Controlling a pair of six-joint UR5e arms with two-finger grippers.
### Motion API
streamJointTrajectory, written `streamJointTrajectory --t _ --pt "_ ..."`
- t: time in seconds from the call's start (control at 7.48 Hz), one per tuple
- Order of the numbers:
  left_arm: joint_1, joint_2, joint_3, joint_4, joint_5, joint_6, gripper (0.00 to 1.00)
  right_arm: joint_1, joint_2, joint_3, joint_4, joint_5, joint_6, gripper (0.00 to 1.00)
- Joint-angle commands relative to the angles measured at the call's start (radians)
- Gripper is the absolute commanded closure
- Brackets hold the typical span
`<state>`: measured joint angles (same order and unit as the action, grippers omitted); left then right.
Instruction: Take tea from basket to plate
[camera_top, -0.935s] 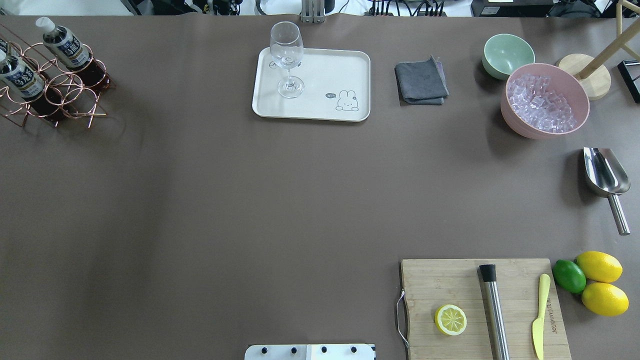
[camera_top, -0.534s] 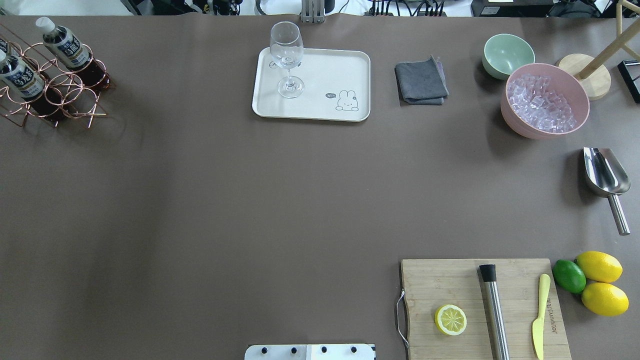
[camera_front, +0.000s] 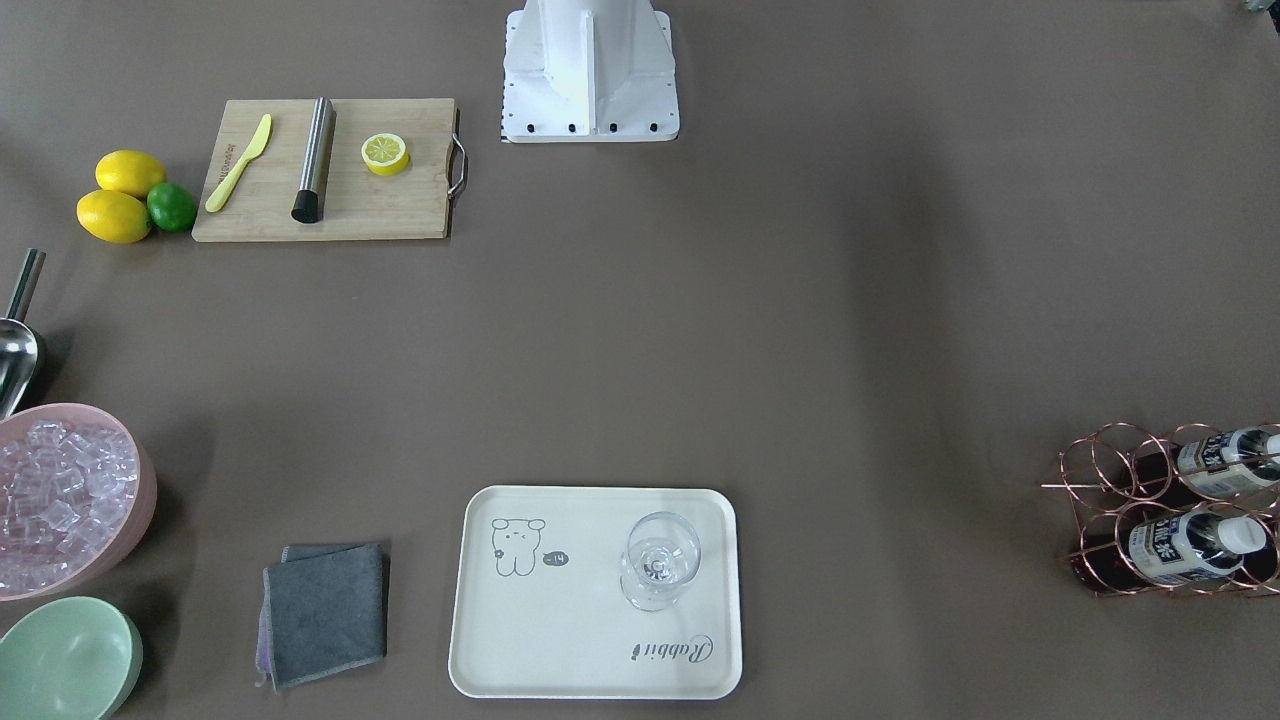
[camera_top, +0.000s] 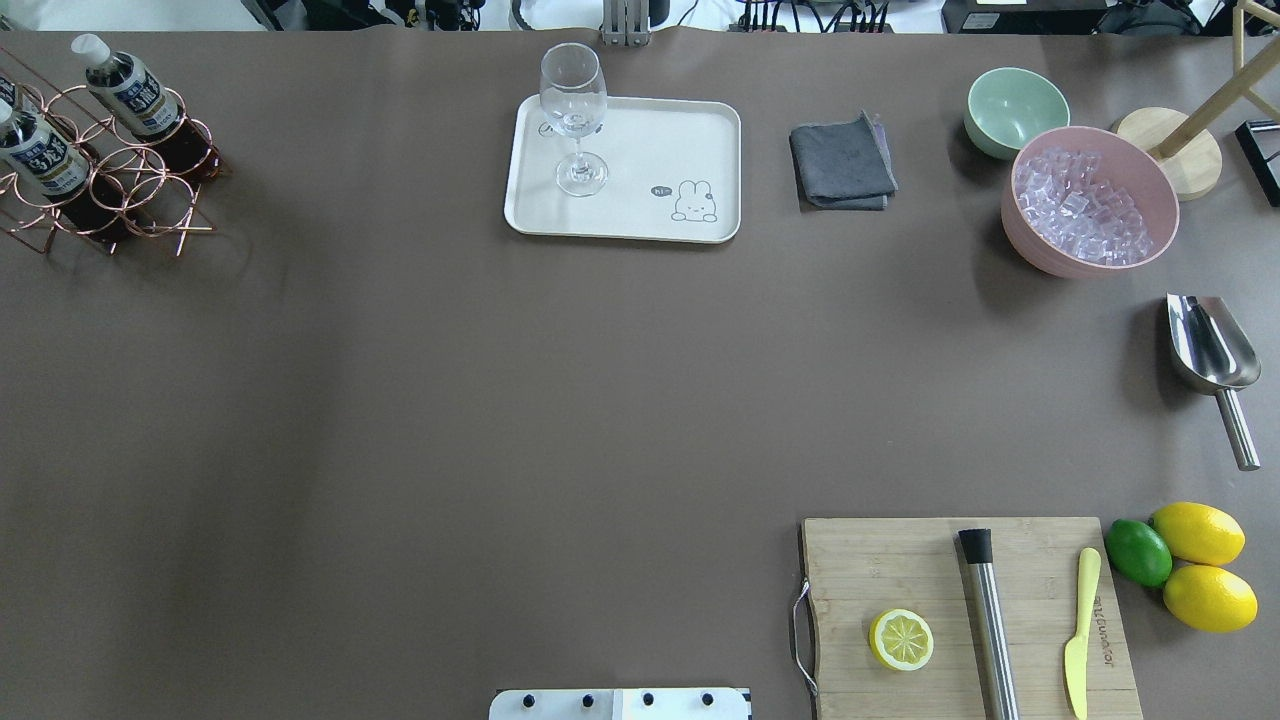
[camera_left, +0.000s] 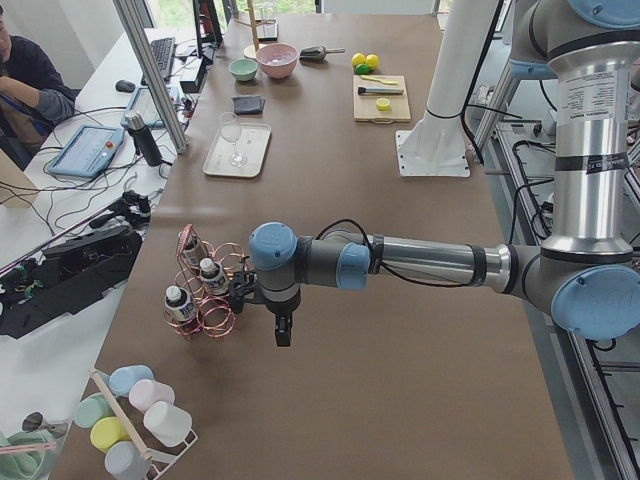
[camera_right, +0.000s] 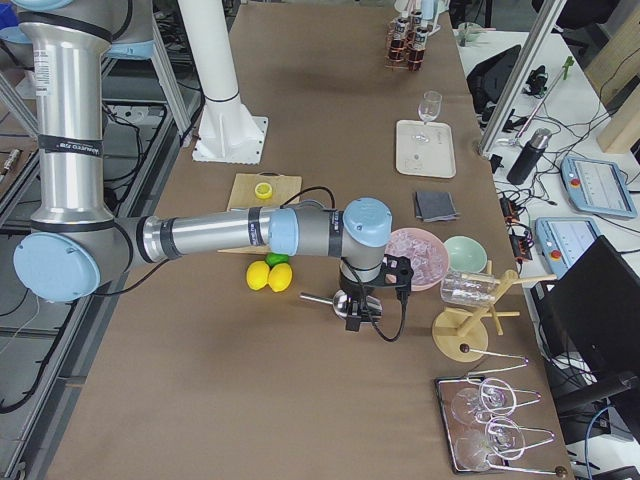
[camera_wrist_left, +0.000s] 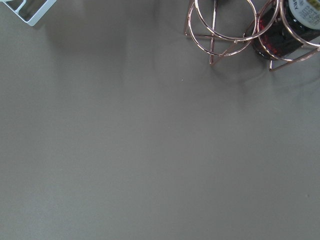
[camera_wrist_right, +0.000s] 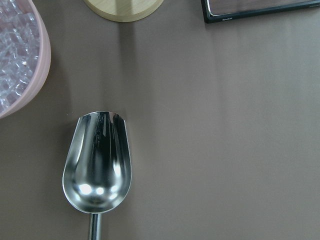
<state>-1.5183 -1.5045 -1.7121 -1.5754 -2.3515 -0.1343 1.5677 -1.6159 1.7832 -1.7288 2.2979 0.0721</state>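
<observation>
- Brown table: cream-white rectangular plate is laid at the far edge.
- Clear white-capped tea bottle is kept in copper wire basket, far-left corner.
- Left gripper, right gripper: opening cannot be told.

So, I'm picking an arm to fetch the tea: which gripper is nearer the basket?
Left. The left gripper hangs just beside the basket; the right gripper is far away, above the metal scoop.
</observation>
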Motion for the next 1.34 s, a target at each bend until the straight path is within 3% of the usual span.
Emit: streamJointTrajectory --t 0.0,0.4,0.94,1.2 --pt "-0.003 -0.003 -0.021 0.000 -0.002 0.001 0.02 0.005 0.001 -0.001 0.000 0.000 -0.001 0.00" --pt "-0.002 -0.052 -0.055 0.003 0.003 0.060 0.02 0.017 -0.001 -0.001 0.000 0.000 -0.003 0.00" --pt "-0.028 -0.157 -0.046 0.017 0.012 0.598 0.05 0.018 0.001 -0.001 0.000 0.000 -0.002 0.00" --pt "-0.051 -0.268 0.071 0.021 0.012 0.856 0.10 0.018 0.001 -0.001 0.000 0.002 -0.001 0.00"
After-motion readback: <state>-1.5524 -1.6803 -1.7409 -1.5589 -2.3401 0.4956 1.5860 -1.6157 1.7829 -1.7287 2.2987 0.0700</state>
